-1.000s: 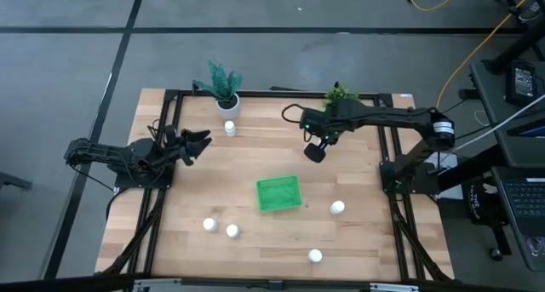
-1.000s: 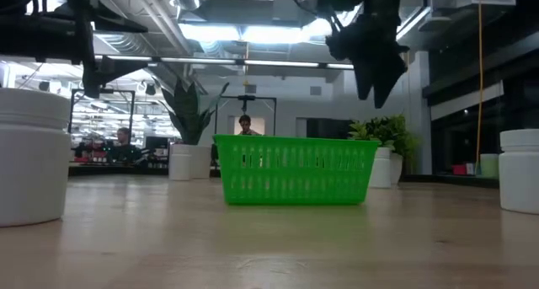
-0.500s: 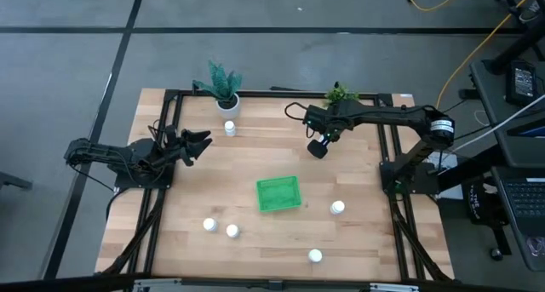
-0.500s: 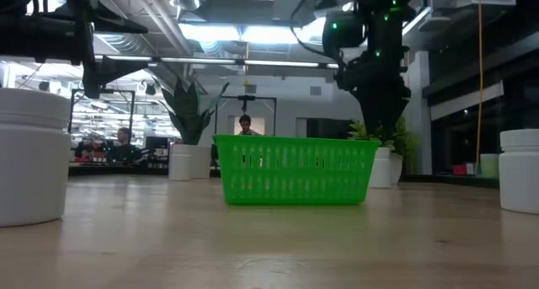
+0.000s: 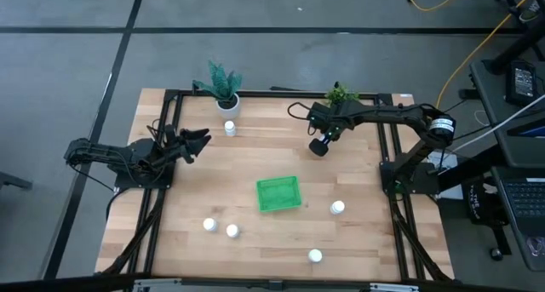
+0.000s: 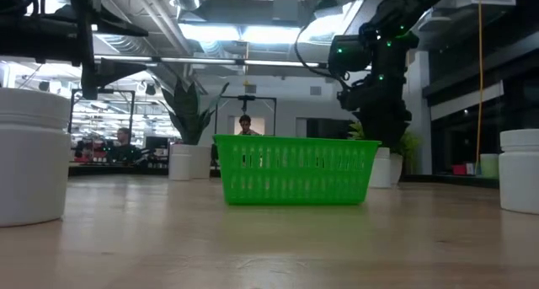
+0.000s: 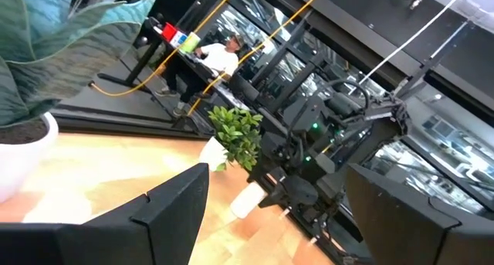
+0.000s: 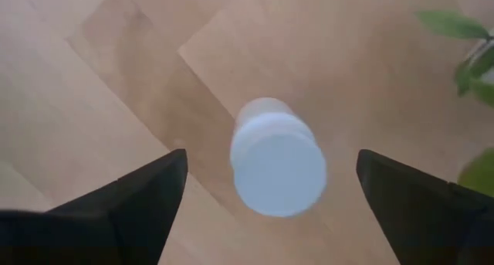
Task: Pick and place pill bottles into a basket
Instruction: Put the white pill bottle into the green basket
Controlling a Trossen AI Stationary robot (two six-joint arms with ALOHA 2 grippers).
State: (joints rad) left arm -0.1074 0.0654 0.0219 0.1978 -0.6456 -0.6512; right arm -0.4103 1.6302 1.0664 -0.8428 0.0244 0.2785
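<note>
Now the right gripper point(image 5: 318, 147), jaws spread, has descended over a pill bottle point(image 8: 277, 159).

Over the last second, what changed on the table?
The right tool moved toward the far edge by the small plant and now hangs open above a pill bottle, nothing held. The left tool, the basket and the other bottles stayed put.

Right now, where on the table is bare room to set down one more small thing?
Bare wood lies between the left gripper and the basket. The front, around the pill bottles, is more crowded, and the right gripper works near the back plants.
</note>
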